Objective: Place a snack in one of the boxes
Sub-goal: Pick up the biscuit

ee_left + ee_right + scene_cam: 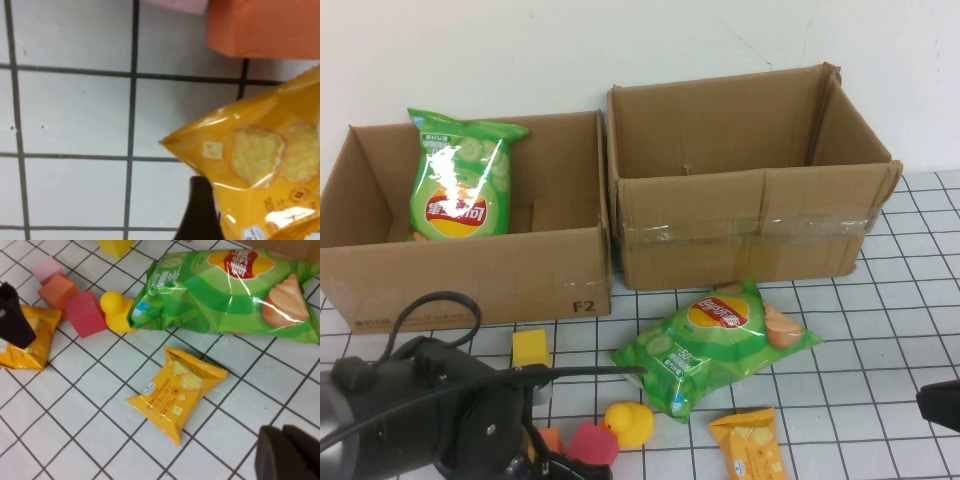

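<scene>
Two open cardboard boxes stand side by side at the far side of the white gridded table (920,300), their near walls almost in line and their facing side walls touching. The left box (470,275) holds a green chip bag (460,180) leaning upright against its back wall, with bare floor to the bag's right; the right box (740,235) shows only bare inner walls from this angle. In front of the right box, just clear of its near wall, a second green chip bag (720,345) lies flat and tilted. Nearer than this bag lies a small yellow cracker packet (748,445), with open tiles all round it. A rubber duck (630,423) sits against the lying bag's near-left corner, with a red block (592,443) and an orange block (550,438) to its left and a yellow cube (531,348) farther back, toward the left box. The left gripper (200,210) is low at the near-left of the lying bag, on the near side of the blocks; its jaws stand wide apart and one dark finger overlaps the edge of another yellow cracker packet (270,170), but whether it has a hold on that packet cannot be told. The right gripper (287,452) hangs at the near-right of the lying bag, fingers closed together and empty, with bare tiles between it and the first packet.
</scene>
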Controlling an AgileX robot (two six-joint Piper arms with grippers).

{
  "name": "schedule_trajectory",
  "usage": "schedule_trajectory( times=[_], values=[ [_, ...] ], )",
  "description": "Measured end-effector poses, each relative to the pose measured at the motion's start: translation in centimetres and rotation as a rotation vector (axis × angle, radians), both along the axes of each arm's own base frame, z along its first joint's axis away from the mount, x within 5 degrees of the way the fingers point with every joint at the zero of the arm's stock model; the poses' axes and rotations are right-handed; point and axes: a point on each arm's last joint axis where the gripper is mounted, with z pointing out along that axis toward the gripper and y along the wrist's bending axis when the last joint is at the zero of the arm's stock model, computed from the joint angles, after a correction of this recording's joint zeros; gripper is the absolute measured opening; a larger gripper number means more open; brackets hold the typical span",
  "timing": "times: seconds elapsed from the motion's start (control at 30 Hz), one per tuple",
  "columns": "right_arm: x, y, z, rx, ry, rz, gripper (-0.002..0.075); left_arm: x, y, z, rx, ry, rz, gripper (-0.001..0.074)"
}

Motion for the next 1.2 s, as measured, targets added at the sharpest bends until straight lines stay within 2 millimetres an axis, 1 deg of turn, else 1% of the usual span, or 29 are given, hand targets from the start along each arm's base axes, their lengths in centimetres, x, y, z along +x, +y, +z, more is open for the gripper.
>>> schedule_trajectory(
  times=[0.27,0.37,0.63,0.73,1.0,1.13,1.2],
  values=[
    [0.0,0.0,0.0,-0.001,-0.002,0.009,-0.0001,0.5,-0.4,-2.2,0.028,0.053,0.045,0.0470],
    [-0.1,0.1,0.0,-0.003,-0.004,0.016,-0.0001,0.6,-0.5,-2.5,0.032,0.052,0.041,0.0471],
    [-0.1,0.1,0.0,-0.004,-0.006,0.020,-0.0001,0.9,-0.5,-2.5,0.035,0.014,-0.033,0.0466],
    [-0.1,0.1,0.0,-0.006,-0.008,0.022,-0.0001,0.9,-0.5,-2.5,0.032,0.005,-0.041,0.0424],
    [-0.1,0.1,0.0,-0.006,-0.008,0.022,-0.0001,1.0,-0.5,-2.4,0.035,0.005,-0.050,0.0422],
    [-0.1,0.1,0.0,-0.005,-0.007,0.024,-0.0001,1.1,-0.4,-2.0,0.087,0.043,-0.077,0.0422],
    [-0.1,0.1,0.0,-0.005,-0.007,0.024,-0.0001,1.3,-0.4,-1.3,0.124,0.070,-0.098,0.0421]
  ],
)
